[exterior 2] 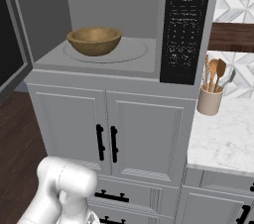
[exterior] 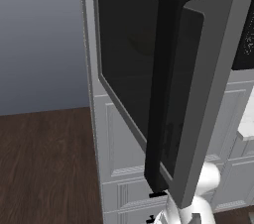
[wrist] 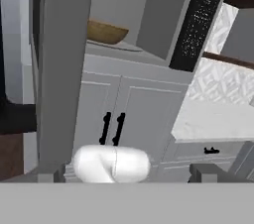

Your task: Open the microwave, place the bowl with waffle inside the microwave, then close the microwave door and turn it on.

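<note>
- Nearest, gripper (wrist: 128, 177): jaws spread wide, holding nothing, low before the grey cabinet doors (exterior 2: 109, 134).
- Microwave door (exterior: 198, 94) swung open to the left, black bar handle (exterior: 163, 89) facing out.
- Bowl with waffle (exterior 2: 94, 40) sits on the turntable inside the microwave (exterior 2: 114, 62).
- Utensil crock (exterior 2: 210, 100) on the counter, right.

The microwave door (exterior: 198, 84) stands swung wide, leaving the mouth of the microwave (exterior 2: 114, 20) unobstructed. Inside, the bowl (exterior 2: 94, 40) takes the left-centre of the turntable; room remains to its right. In the hand view the door's edge probably blocks the left.
</note>
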Tool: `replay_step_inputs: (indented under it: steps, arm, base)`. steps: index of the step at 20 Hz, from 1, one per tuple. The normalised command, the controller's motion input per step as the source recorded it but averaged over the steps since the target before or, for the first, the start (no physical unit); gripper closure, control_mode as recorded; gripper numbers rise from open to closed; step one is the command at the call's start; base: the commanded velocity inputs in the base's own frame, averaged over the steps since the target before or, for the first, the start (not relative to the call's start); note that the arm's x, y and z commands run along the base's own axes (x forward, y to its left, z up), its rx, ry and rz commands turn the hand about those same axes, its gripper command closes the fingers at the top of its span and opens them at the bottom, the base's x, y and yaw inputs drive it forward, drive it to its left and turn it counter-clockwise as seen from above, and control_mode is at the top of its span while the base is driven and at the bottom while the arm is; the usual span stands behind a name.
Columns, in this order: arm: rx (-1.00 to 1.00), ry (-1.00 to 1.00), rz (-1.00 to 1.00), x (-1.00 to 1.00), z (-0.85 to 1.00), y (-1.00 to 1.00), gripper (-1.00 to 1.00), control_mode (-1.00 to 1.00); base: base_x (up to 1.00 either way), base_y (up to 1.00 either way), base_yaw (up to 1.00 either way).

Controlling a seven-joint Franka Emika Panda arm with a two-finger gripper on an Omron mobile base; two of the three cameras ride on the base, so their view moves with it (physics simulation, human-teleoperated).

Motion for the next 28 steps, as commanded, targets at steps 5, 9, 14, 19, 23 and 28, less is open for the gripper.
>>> replay_step_inputs:
  steps: [5, 9, 14, 19, 23, 28]
  arm:
    - [-0.32, -0.38, -0.06, -0.51, 0.09, 1.00, -1.00, -1.00]
    - [-0.24, -0.33, -0.30, 0.64, 0.24, 1.00, -1.00, -1.00]
    - [-0.17, -0.24, -0.49, 0.99, 0.11, 0.55, -1.00, -1.00]
    - [0.00, -0.12, -0.24, 1.00, 0.12, -0.45, -1.00, -1.00]
    - [0.05, -0.20, 0.05, 1.00, 0.03, -1.00, -1.00, -1.00]
    - [0.07, -0.19, 0.23, 1.00, 0.00, -1.00, -1.00, -1.00]
  base:
    - [0.00, 0.00, 0.00]
    - [0.00, 0.00, 0.00]
    - [0.00, 0.00, 0.00]
    - [0.00, 0.00, 0.00]
    - [0.00, 0.00, 0.00]
    - [0.00, 0.00, 0.00]
